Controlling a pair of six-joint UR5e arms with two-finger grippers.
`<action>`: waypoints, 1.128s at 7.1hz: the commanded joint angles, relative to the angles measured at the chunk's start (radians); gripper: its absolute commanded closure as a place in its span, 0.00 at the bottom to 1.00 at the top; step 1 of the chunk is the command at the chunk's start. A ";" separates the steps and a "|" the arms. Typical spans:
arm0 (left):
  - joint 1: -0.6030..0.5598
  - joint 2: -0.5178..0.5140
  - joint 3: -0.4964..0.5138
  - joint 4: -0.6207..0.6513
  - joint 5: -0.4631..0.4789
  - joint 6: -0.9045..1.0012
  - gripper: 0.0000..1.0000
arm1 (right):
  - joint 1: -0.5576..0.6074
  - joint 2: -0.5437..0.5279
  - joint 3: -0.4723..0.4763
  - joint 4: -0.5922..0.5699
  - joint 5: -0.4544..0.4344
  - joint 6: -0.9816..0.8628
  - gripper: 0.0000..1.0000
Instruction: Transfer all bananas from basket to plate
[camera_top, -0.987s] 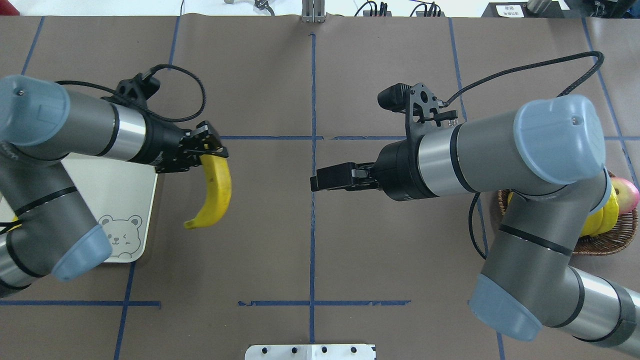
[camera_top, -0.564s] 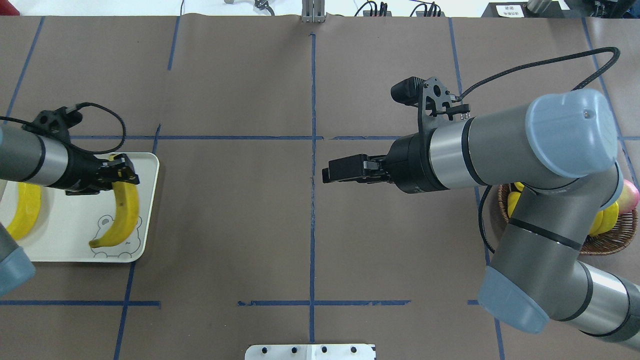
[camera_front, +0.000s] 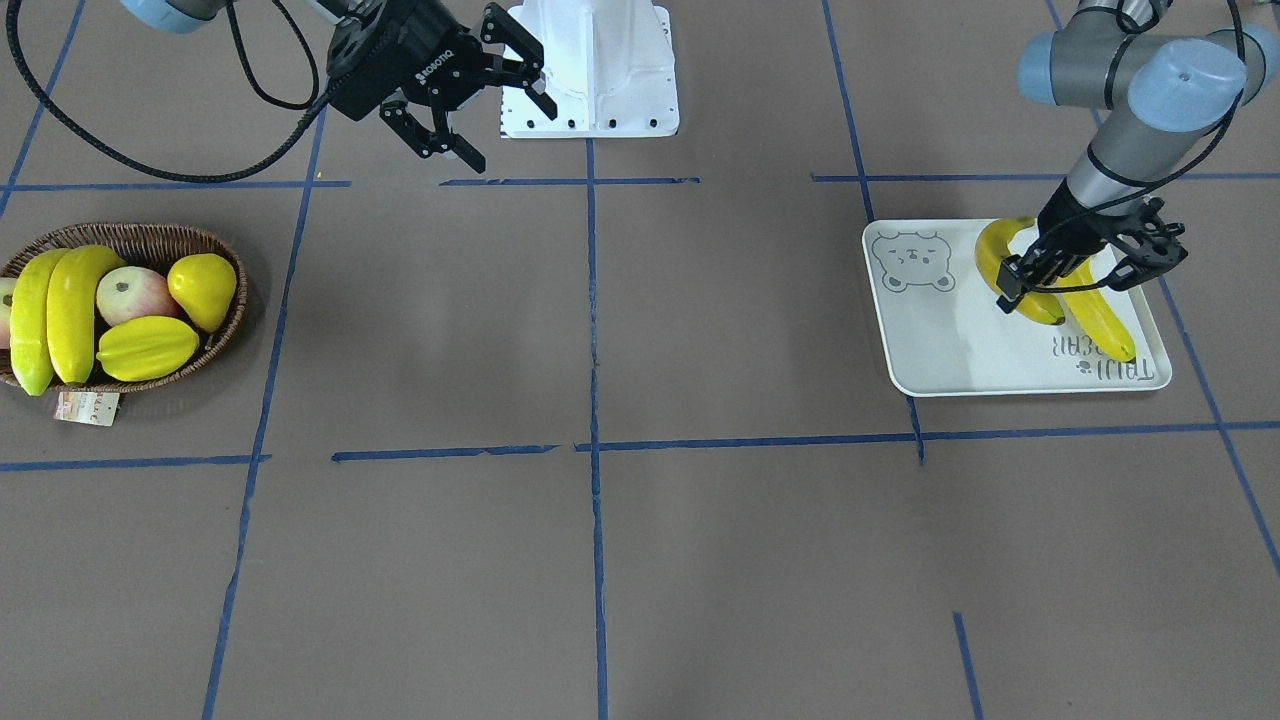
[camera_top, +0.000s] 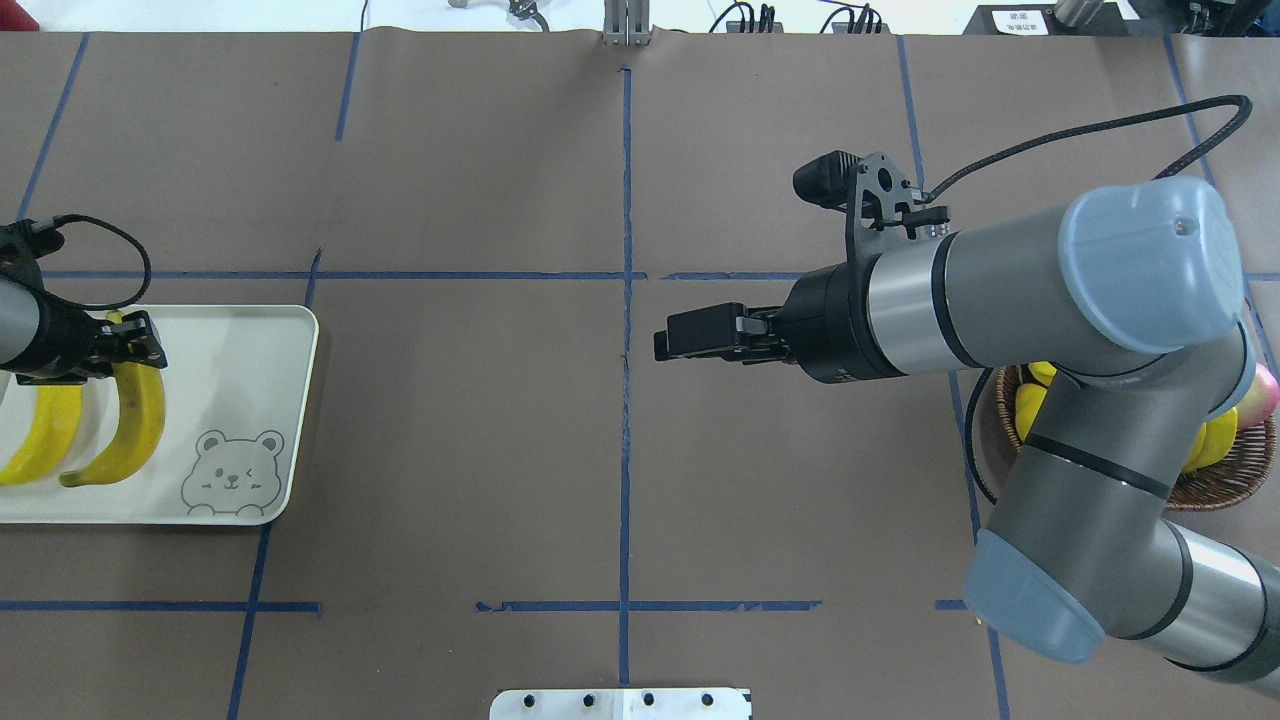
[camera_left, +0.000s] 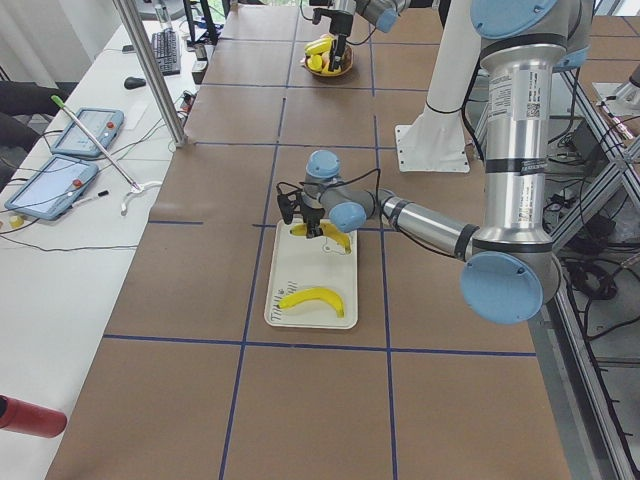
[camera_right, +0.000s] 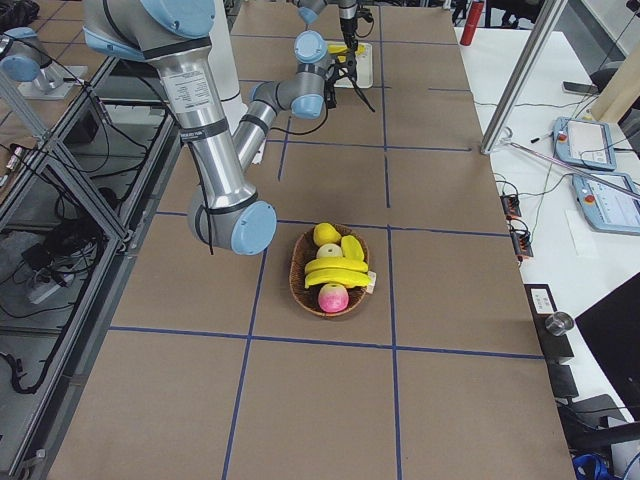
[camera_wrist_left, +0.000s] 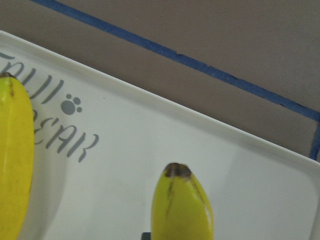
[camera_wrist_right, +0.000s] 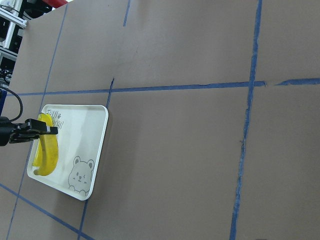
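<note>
My left gripper is clamped on the far end of the held banana. The rest of it trails toward the near side over the plate. Can't tell whether it's touching the plate or just above it. My right gripper is spread wide w/ nothing in it, over mid-table, well apart from the basket.

Risks, as I judge them:
- If I let go while it's above the surface, the curved fruit prob. rocks or rolls. The second banana lies just left of it, so it could bump that one or end up on top.
- If I pull out sideways instead of straight up, a finger may drag the fruit toward the plate edge.
- Two bananas are left in the basket, packed against a starfruit and a pear, all yellow. A sloppy pick by my right side could grab the wrong item or nudge the others out.

Vs. 0.6 s ago:
- The held banana was hanging over the bear drawing, near the plate's right edge.
- It's now further left, beside the second one, and the bear is uncovered.
- A sec ago it was right of the plate altogether.
- My right gripper has drifted slightly right.
</note>
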 joint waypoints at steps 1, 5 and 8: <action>-0.014 0.008 0.028 -0.004 0.005 0.008 0.74 | 0.000 -0.002 0.002 0.000 0.000 0.007 0.01; -0.047 0.022 -0.001 -0.007 -0.008 0.084 0.00 | 0.014 -0.003 0.004 0.000 -0.003 0.021 0.01; -0.054 -0.001 -0.118 -0.004 0.002 0.087 0.00 | 0.176 -0.185 0.062 -0.002 0.115 0.001 0.00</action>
